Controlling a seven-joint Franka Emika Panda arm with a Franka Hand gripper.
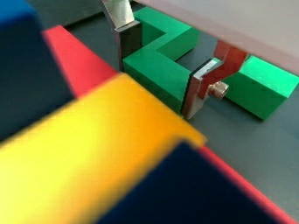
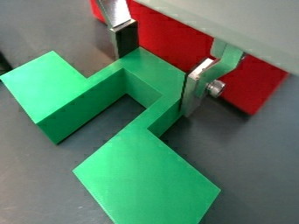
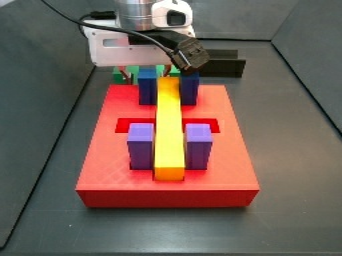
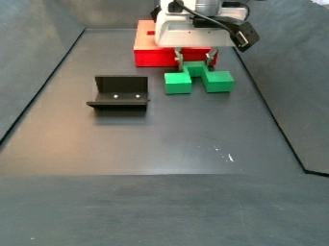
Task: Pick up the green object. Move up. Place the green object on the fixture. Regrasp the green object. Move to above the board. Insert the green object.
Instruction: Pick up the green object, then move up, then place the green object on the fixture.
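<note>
The green object (image 2: 52, 96) lies on the dark floor just beside the board (image 4: 154, 55), its stepped lobes spreading to either side (image 4: 218, 83). My gripper (image 2: 156, 83) is down over its middle bar. Both wrist views show a silver finger on each side of that bar, pads against the green faces (image 1: 158, 66), so the gripper (image 1: 163, 86) is shut on it. From one side the blue blocks mostly hide the bar, and only a sliver of green (image 3: 158, 72) shows behind the board (image 3: 114, 165). The fixture (image 4: 118, 93) stands apart with nothing in it.
The board carries a long yellow bar (image 3: 168, 125), with blue blocks (image 3: 147, 88) at its far end and purple blocks (image 3: 140, 148) nearer the front. Its red edge (image 2: 176, 52) rises right behind the fingers. Dark walls enclose the floor.
</note>
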